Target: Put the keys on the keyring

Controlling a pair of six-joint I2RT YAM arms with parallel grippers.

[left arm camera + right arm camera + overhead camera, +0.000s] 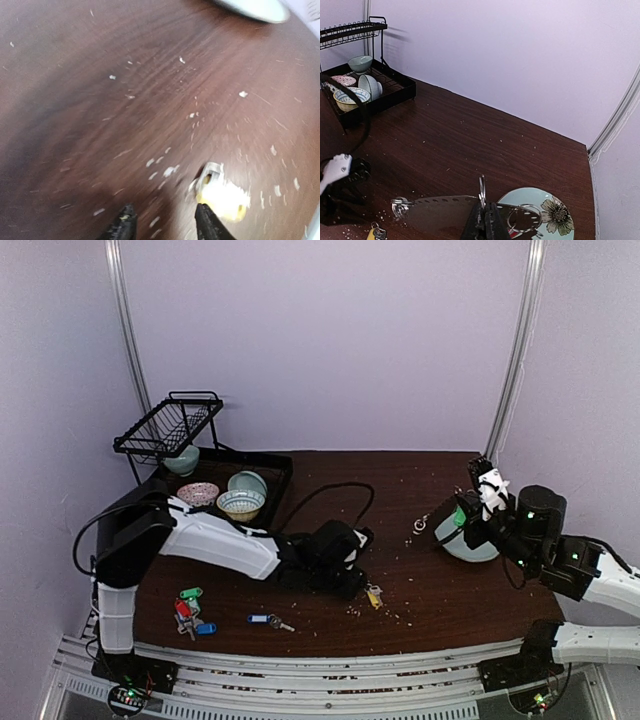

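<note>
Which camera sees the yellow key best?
The left wrist camera: the yellow key looks biggest there, right beside the left pincer, though blurry. The top camera shows it tiny; the right wrist camera catches only a bit at the bottom edge.

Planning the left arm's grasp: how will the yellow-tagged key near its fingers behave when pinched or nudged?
The yellow-tagged key lies flat and small, so probably light and won't roll. On the smooth wooden table it may skid if nudged. Tag and metal part look linked, so likely dangling.

rack (pixel 168 427) black, far left | bowls (pixel 240 502) in its tray (pixel 283 466) | flowered plate (pixel 561 220) right | crumbs (pixel 170 171) on table (pixel 400 490)
</note>
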